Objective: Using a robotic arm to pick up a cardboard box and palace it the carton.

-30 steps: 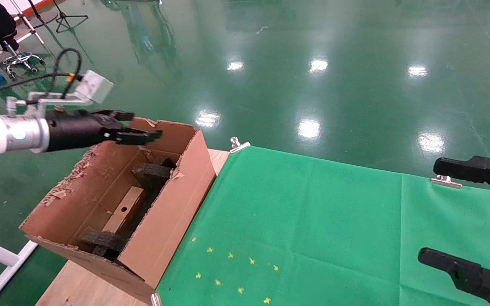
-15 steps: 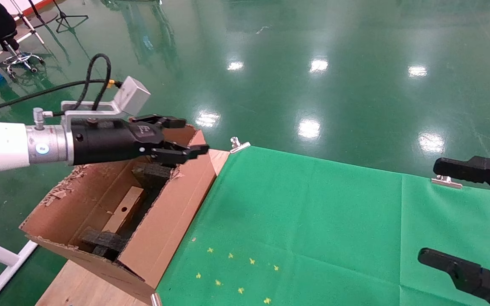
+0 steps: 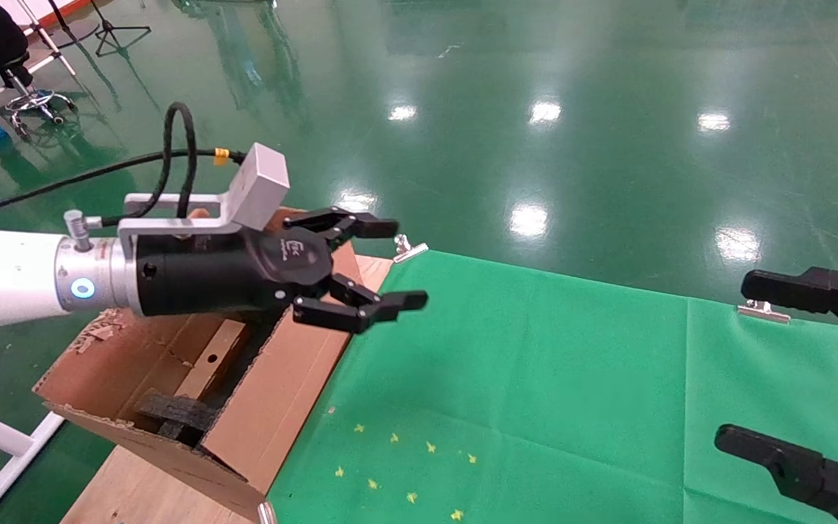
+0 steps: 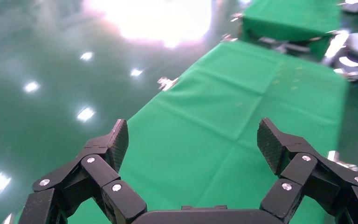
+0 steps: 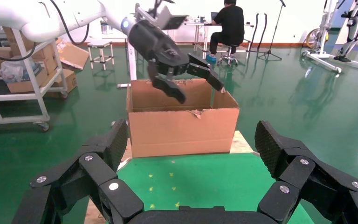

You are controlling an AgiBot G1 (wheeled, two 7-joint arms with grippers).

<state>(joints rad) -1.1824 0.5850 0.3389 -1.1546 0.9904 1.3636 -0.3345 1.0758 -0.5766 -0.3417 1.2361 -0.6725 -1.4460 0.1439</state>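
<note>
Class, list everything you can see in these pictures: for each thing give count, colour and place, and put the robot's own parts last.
carton: one, brown, at the table's left end, flaps up.
cardboard box: one, slim, brown, lying inside the carton.
foam blocks: black, number unclear, inside the carton.
green cloth: one, covering the table right of the carton.
metal clips: two, silver, on the cloth's far edge.
yellow marks: several, on the cloth's near part.
left gripper: one, black, open and empty, above the carton's right wall.
right gripper: one, black, open, at the table's right side.

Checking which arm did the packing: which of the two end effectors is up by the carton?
The left end effector, on the white arm, open and empty at the carton's edge; the all-black right end effector stays across the green cloth.
</note>
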